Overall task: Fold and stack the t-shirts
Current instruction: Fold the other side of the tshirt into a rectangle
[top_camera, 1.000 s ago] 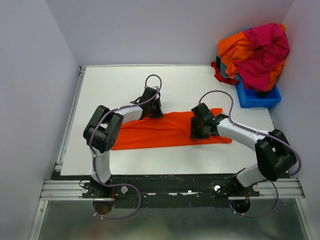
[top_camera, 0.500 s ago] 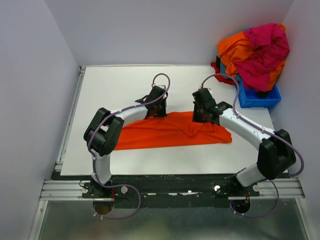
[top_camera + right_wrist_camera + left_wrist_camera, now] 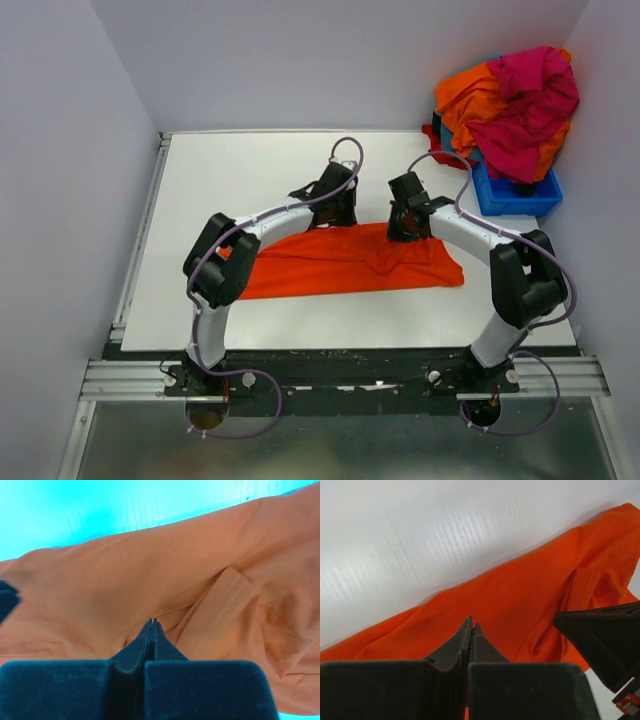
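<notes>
The orange t-shirt (image 3: 340, 265) lies spread on the white table (image 3: 230, 170), left of the blue bin (image 3: 515, 200), which is heaped with more t-shirts (image 3: 510, 100). The right gripper (image 3: 405, 225) is shut but empty, just above the shirt, at the end nearest the bin. The left gripper (image 3: 343, 210) is closed too, with its tips in the air above the shirt, farther from the bin.

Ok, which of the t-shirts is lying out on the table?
The bright orange t-shirt spread on the table; the magenta-pink t-shirt and another orange t-shirt are heaped over the blue bin.
</notes>
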Controlling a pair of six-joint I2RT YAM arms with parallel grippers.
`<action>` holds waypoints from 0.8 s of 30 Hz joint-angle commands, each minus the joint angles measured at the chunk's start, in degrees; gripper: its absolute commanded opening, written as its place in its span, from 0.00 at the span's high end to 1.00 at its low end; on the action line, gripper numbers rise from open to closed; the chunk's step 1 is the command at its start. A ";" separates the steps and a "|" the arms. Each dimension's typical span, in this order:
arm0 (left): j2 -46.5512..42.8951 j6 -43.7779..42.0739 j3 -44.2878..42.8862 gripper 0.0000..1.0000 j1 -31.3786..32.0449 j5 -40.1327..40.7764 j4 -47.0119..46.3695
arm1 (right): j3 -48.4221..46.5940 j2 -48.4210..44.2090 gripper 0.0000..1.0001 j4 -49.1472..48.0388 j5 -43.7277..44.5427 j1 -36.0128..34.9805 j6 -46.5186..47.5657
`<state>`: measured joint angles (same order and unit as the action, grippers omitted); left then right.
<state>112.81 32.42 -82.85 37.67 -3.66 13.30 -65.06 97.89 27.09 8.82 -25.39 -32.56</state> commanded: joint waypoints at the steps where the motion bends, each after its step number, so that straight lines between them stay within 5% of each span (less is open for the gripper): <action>1: 5.56 2.82 -3.02 0.96 2.93 -8.55 -3.36 | 3.09 0.12 0.99 -4.06 -4.51 0.25 -0.58; 10: 13.13 5.81 -7.76 0.98 5.22 -13.30 -6.10 | 12.23 -4.27 0.99 -5.38 -7.15 0.60 -2.60; 21: 14.54 4.58 -9.52 1.00 5.22 -8.82 -3.02 | 26.20 -23.51 0.99 3.05 -6.28 0.60 -6.20; 24: 14.01 4.58 -9.17 1.00 5.22 -8.47 -3.19 | 23.76 -28.45 0.99 4.46 -1.28 0.60 -5.07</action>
<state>126.34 36.91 -91.18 42.87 -13.67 9.54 -39.55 74.94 27.51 3.03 -24.91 -37.04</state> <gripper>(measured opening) 0.005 0.010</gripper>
